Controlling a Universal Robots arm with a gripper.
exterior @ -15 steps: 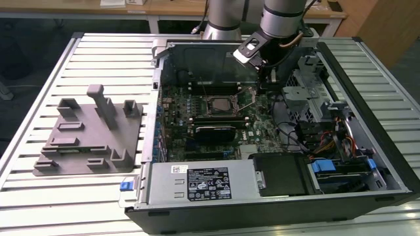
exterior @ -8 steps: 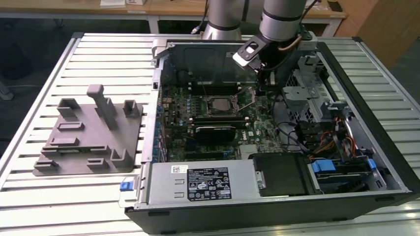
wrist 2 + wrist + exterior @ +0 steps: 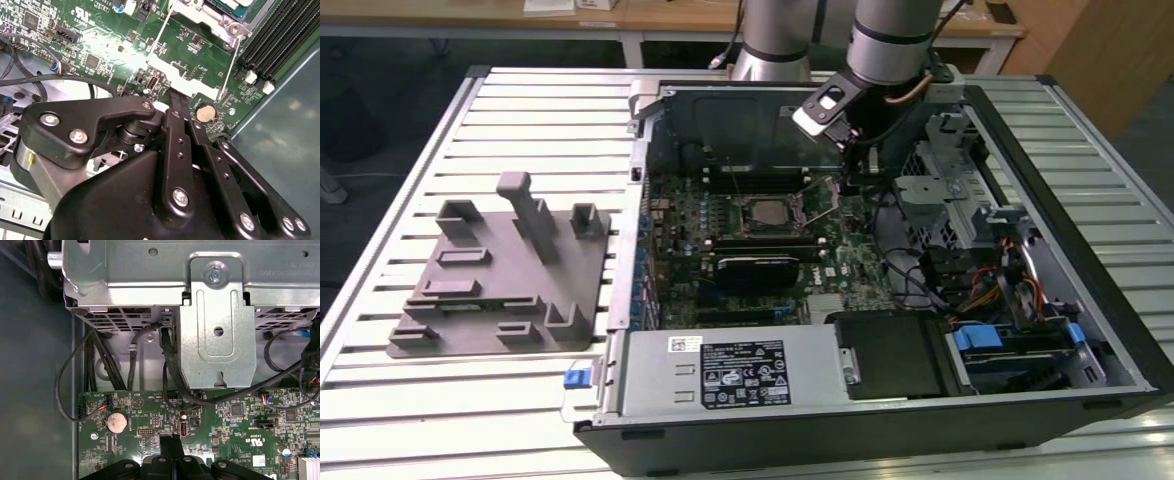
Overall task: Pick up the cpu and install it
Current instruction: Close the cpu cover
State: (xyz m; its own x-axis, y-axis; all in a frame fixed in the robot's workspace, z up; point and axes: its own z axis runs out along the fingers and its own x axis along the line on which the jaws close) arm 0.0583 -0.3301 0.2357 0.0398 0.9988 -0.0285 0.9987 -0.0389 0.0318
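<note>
I judge the pick-up done and the seating step in hand. The cpu [image 3: 765,212] looks to lie flat inside the socket [image 3: 210,17], not in my grip. My gripper [image 3: 176,97] hangs just off the socket's edge, fingers pressed together with nothing visible between them. The tips are low over the board, near the bright metal tab [image 3: 167,75] at the socket frame's foot; whether they touch it I cannot tell.

Any move from here calls for short, straight travel, because the thin wire lever [image 3: 227,70] stands up from the socket close beside my tips. Room is tight. The coin cell [image 3: 205,112] sits just beside the tips, on the side away from the socket. The memory slots [image 3: 280,40] run alongside the socket. Farther from the socket lie black cables [image 3: 170,370] and the drive cage [image 3: 217,340]. The open way, as I judge it, is straight up from the socket.
</note>
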